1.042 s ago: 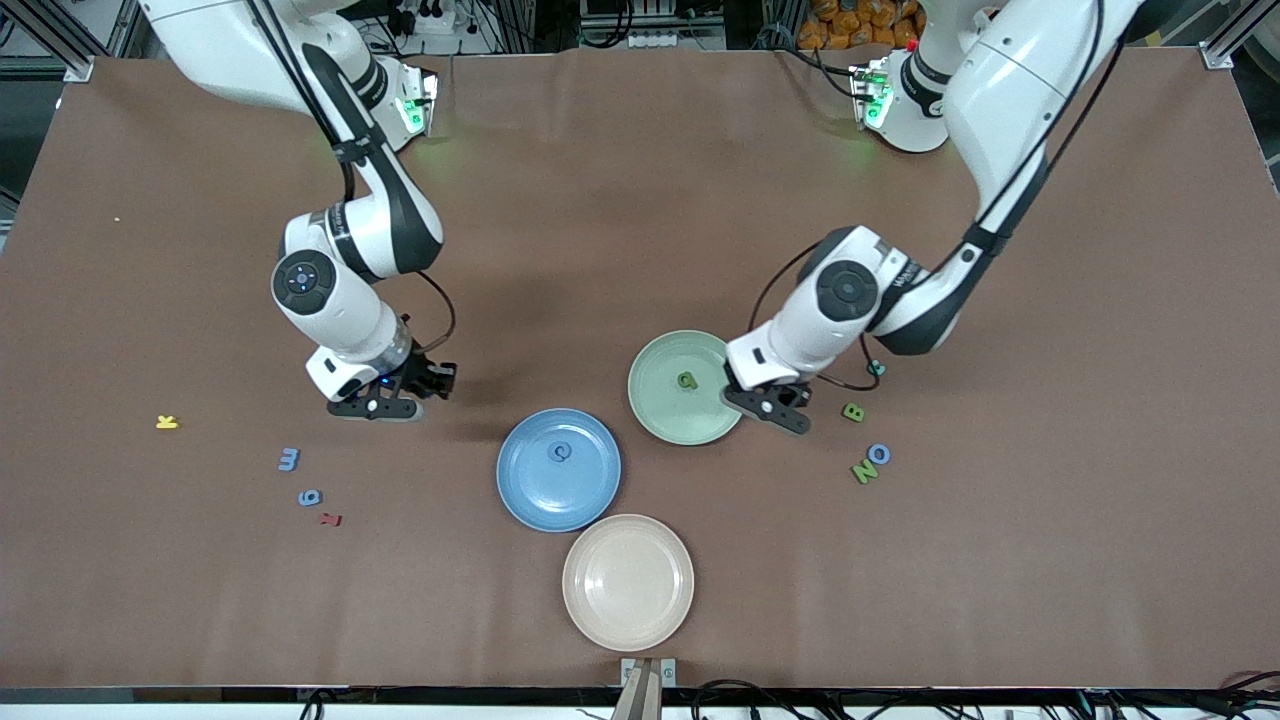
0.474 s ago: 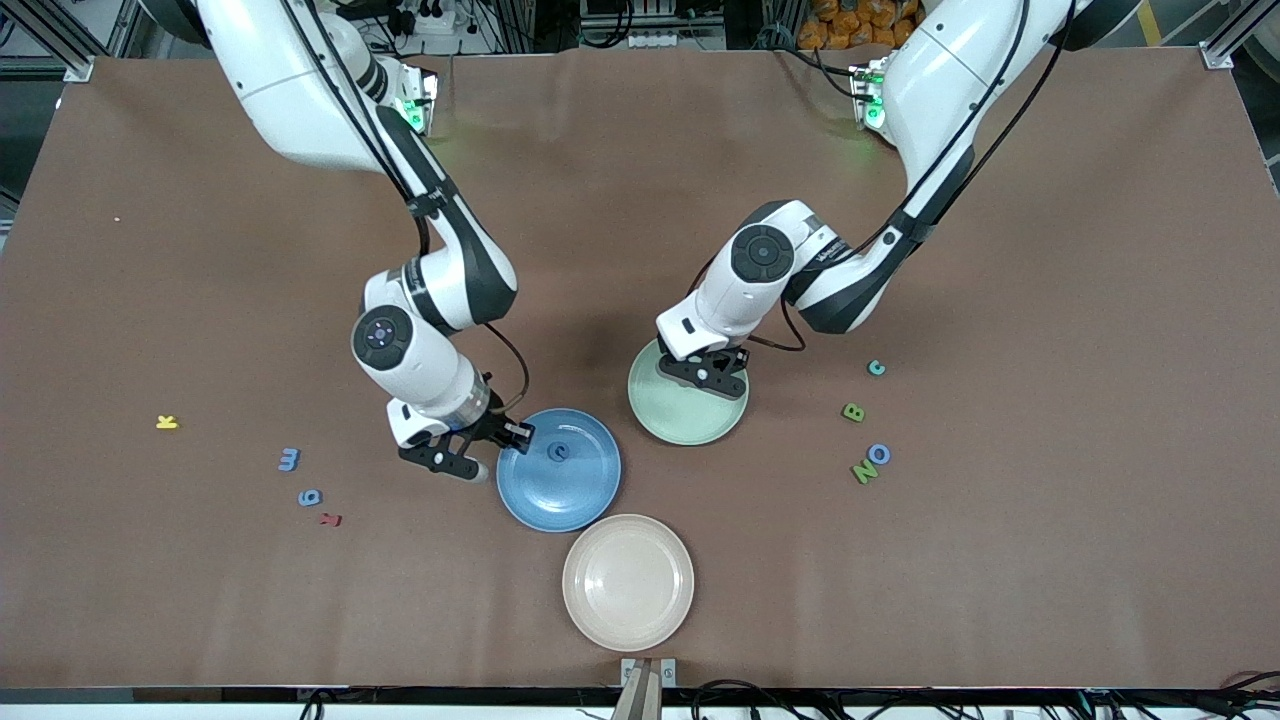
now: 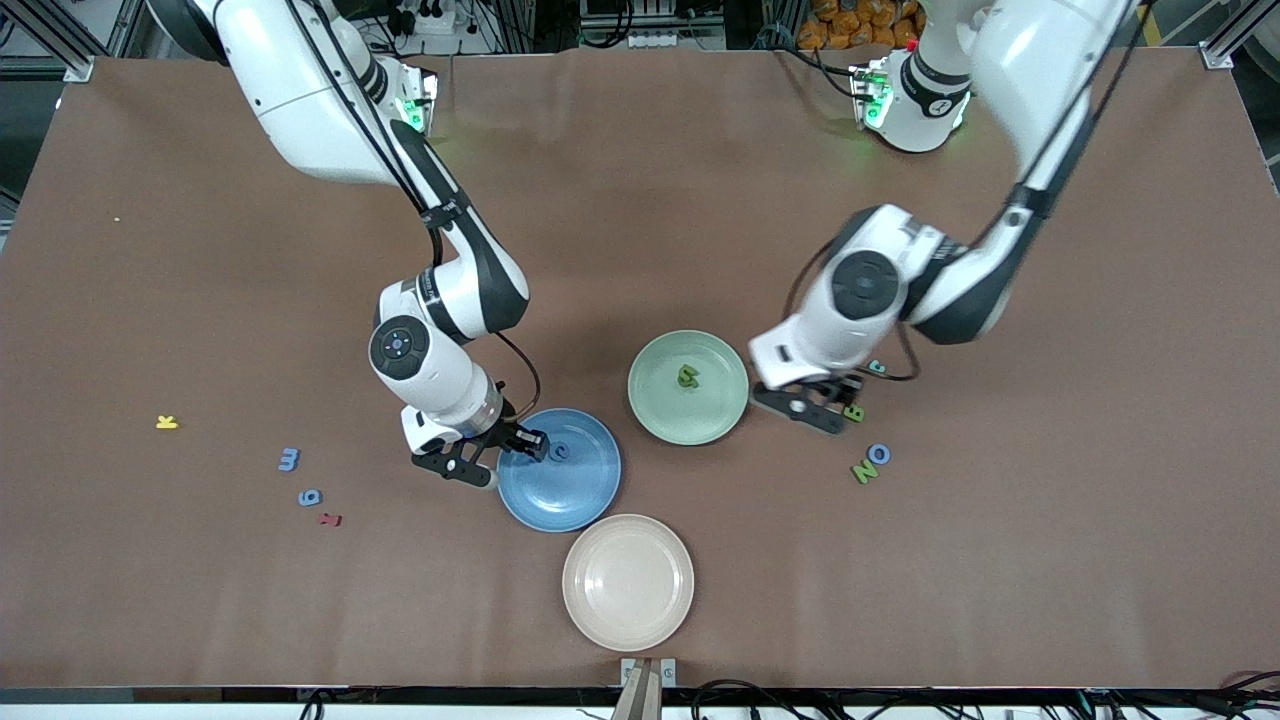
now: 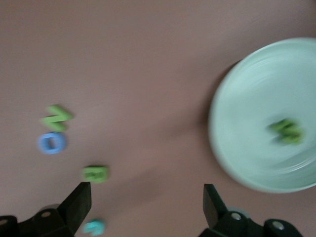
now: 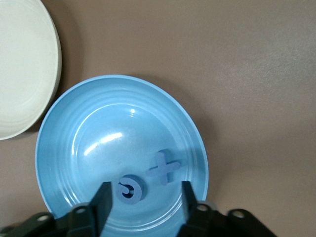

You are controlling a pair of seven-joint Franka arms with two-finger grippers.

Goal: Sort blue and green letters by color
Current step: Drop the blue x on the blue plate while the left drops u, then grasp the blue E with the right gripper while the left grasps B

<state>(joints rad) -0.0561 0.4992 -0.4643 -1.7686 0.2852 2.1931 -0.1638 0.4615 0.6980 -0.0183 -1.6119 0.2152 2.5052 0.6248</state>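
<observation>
My right gripper is open and empty over the edge of the blue plate that is toward the right arm's end. In the right wrist view its fingers straddle a round blue letter, with a blue cross-shaped letter beside it in the plate. My left gripper is open and empty over the table between the green plate and a green B. Green letters lie in the green plate. A green N and blue O lie nearer the camera.
A beige plate sits nearest the camera. A teal C lies beside the left wrist. Two blue letters, a dark red one and a yellow one lie toward the right arm's end.
My right gripper came over the blue plate, where a second blue letter now lies. My left gripper swung over the green plate and back out toward the green B.
</observation>
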